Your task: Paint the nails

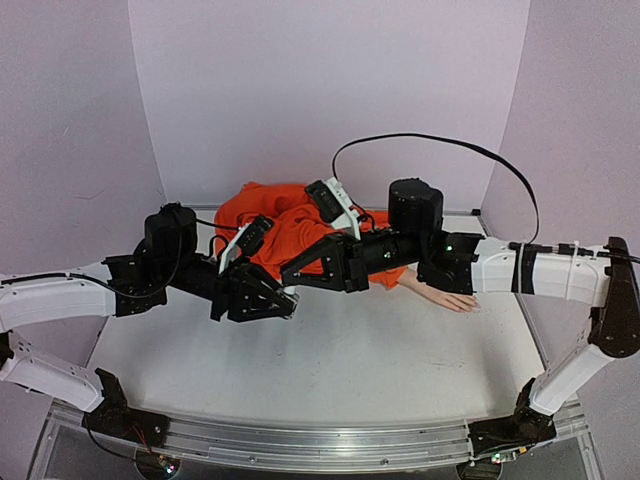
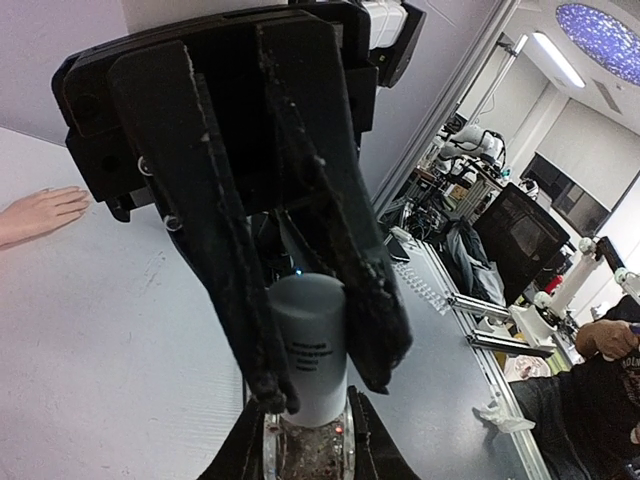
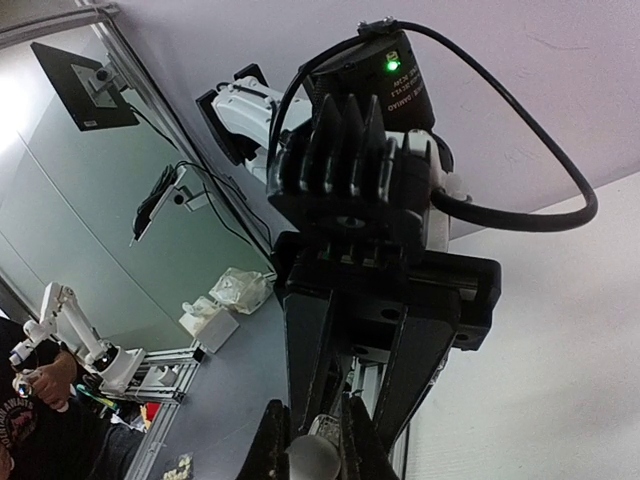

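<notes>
Early stage by my read: the clear bottle [image 2: 300, 460] looks unopened, and I see no polish on the nails [image 1: 468, 303] of the mannequin hand [image 1: 445, 294]. It lies on the table [image 1: 330, 370] right of centre, poking out of the orange sleeve [image 1: 290, 225]. Left gripper [image 2: 308, 440] is clamped on the bottle, right gripper [image 3: 310, 440] on its white cap [image 2: 305, 340]; both arms reach inward, roughly level, meeting nose to nose away from the hand.
</notes>
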### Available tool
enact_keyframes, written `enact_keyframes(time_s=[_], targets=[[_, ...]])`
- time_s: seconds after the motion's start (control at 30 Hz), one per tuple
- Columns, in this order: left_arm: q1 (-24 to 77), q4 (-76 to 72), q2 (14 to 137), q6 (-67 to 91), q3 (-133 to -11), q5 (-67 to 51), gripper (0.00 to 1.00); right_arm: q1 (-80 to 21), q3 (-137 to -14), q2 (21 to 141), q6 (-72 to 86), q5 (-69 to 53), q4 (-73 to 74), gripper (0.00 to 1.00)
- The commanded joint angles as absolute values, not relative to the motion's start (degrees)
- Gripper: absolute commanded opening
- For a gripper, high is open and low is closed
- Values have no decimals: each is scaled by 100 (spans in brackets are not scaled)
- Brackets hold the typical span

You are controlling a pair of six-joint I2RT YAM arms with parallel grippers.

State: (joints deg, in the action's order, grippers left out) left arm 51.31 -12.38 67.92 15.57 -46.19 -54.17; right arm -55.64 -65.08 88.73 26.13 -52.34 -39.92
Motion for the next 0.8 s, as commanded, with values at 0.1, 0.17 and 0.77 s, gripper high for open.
enact_keyframes(time_s=[0.1, 0.17, 0.77], targets=[[5116, -1540, 6411, 1451, -4903, -3888, 0, -5736, -6460, 8875, 2710, -4891, -4297, 0], [5114, -1538, 6254, 1249, -4795, -3069, 0, -5784, -6407, 8907, 2765, -4512, -4230, 0], [5368, -2391, 6474, -459, -4516, 710, 0, -7884, -8730, 9989, 4335, 2870, -1269, 0]])
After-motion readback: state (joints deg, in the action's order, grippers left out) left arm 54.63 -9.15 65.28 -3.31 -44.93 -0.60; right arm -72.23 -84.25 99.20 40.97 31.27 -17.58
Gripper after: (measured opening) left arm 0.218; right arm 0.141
